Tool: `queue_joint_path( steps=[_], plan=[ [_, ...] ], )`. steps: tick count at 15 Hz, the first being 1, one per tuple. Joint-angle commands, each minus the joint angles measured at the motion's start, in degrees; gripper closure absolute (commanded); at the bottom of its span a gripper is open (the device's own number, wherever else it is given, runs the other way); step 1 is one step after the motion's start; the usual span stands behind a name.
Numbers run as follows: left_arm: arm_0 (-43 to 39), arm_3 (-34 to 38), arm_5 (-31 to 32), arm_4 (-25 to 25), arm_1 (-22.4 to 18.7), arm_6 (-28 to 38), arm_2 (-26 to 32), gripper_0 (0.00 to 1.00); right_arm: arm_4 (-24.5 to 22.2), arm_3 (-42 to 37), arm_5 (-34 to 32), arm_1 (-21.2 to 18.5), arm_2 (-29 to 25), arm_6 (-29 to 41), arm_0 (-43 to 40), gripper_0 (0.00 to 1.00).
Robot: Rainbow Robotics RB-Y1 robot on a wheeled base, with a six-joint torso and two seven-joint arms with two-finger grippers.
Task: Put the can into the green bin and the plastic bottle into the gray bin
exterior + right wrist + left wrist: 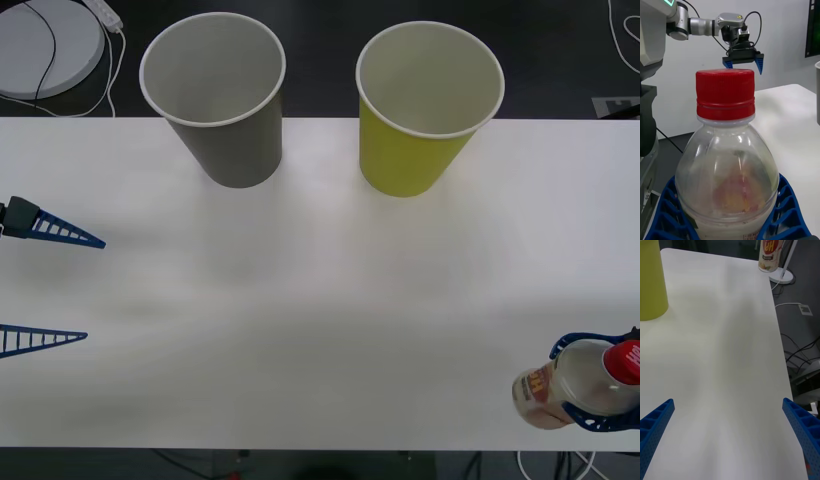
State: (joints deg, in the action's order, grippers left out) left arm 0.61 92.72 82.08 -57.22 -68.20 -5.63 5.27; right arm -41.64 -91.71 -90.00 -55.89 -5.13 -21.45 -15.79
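White table over dark floor. Gray bin and green bin stand apart at upper centre. Right end effector grips the plastic bottle at lower right, near the table's edge; left end effector spread wide at left.

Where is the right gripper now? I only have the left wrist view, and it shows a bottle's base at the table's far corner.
Observer: The right gripper is at the table's near right corner, shut on the plastic bottle, with blue fingers wrapped round its body. The left gripper hangs open at the table's left side.
Operator: Is the cap on?
Observer: Yes, the red cap sits on the neck.
Operator: Where is the gray bin?
Observer: The gray bin stands upright at the far edge, to the left of the green bin and apart from it.
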Motion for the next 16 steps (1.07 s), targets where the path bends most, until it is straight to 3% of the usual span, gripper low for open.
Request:
queue_joint_path(
  steps=[1, 6, 12, 16],
  plan=[
    [0.0, 0.0, 0.0, 0.0, 0.0, 0.0, 0.0, 0.0, 0.1, -2.0, 0.0, 0.0, -3.0, 4.2, 0.0, 1.0],
    [0.0, 0.0, 0.0, 0.0, 0.0, 0.0, 0.0, 0.0, 0.0, -7.5, 2.6, 0.0, -8.2, 12.2, -0.7, 1.0],
    [0.0, 0.0, 0.0, 0.0, 0.0, 0.0, 0.0, 0.0, -0.3, -22.0, 14.5, 0.0, -15.2, 24.3, -6.7, 1.0],
    [0.0, 0.0, 0.0, 0.0, 0.0, 0.0, 0.0, 0.0, -4.0, -29.8, 21.4, -0.1, -18.2, 33.4, -7.6, 1.0]
  ],
)
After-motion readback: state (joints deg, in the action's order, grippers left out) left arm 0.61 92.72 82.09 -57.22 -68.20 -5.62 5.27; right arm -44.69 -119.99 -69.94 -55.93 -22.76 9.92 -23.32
